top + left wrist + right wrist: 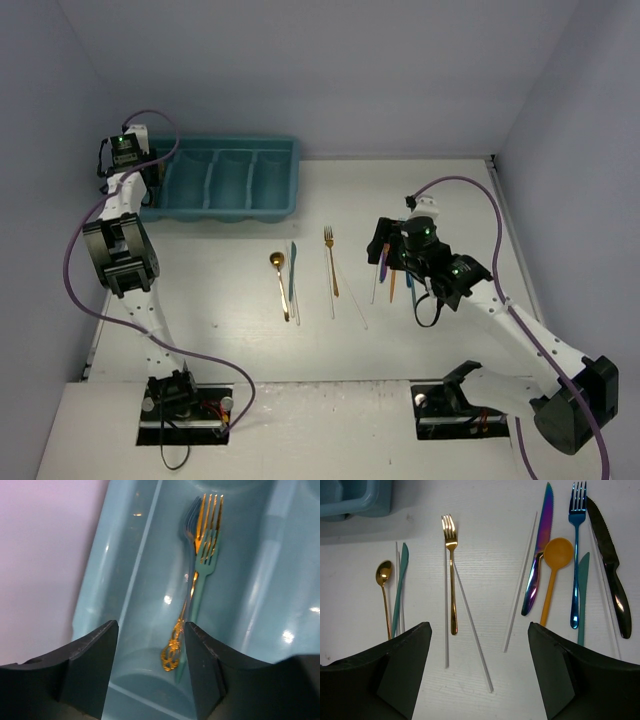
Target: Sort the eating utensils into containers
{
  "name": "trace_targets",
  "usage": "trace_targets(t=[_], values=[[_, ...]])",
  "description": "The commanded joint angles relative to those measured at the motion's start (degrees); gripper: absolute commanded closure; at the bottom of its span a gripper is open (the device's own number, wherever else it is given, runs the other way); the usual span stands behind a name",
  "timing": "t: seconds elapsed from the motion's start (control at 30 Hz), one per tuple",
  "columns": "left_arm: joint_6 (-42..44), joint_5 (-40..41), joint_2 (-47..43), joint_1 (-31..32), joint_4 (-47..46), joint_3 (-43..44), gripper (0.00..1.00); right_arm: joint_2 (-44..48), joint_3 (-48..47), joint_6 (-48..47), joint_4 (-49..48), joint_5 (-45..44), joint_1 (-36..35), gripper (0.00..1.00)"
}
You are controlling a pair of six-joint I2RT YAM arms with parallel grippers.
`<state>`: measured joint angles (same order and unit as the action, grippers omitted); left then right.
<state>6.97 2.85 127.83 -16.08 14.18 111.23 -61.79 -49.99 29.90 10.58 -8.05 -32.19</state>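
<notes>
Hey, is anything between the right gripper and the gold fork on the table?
Nothing visible covers the gold fork. The right gripper is open; thin clear sticks lie close beside the fork.

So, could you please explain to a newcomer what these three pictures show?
These are two robot arms bolted to a table, sorting cutlery. The wide picture comes from a fixed camera above and behind them; the other two from wrist cameras. The left end effector hangs open over the teal tray, where an ornate gold fork and a teal fork lie in one compartment. The right end effector is open above the table, holding nothing. Below it lie a gold spoon, a plain gold fork, a purple knife, an orange spoon, a blue fork, a black knife and clear sticks.
</notes>
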Motion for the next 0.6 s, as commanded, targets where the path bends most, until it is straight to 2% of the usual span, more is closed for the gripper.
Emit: trace_targets(t=[0.0,0.13,0.27,0.33,0.43,0.57], values=[[-10.03,-1.43,-11.16,0.17,-2.22,-2.71,0.47,0.07,-1.61,-0.88,-1.88,-0.89,0.47,0.24],[-18.42,-2.52,-21.05,3.0,-0.81,-9.6,0.47,1.49,-0.46,-1.67,-1.79,-3.23,0.52,0.24],[-20.92,-1.17,-31.05,10.85,1.54,-17.13,0.47,1.98,0.17,-2.65,-1.79,-5.0,0.64,0.24],[-22.31,0.42,-35.03,16.08,3.0,-20.69,0.46,2.4,0.31,-3.42,-1.79,-5.49,0.64,0.25],[-26.15,2.66,-40.1,25.83,4.88,-25.65,0.46,3.07,0.71,-3.98,-1.85,-5.8,0.73,0.34],[-32.16,7.9,-42.67,39.23,7.16,-30.06,0.46,3.52,1.19,-4.21,-1.72,-6.92,0.88,0.38]])
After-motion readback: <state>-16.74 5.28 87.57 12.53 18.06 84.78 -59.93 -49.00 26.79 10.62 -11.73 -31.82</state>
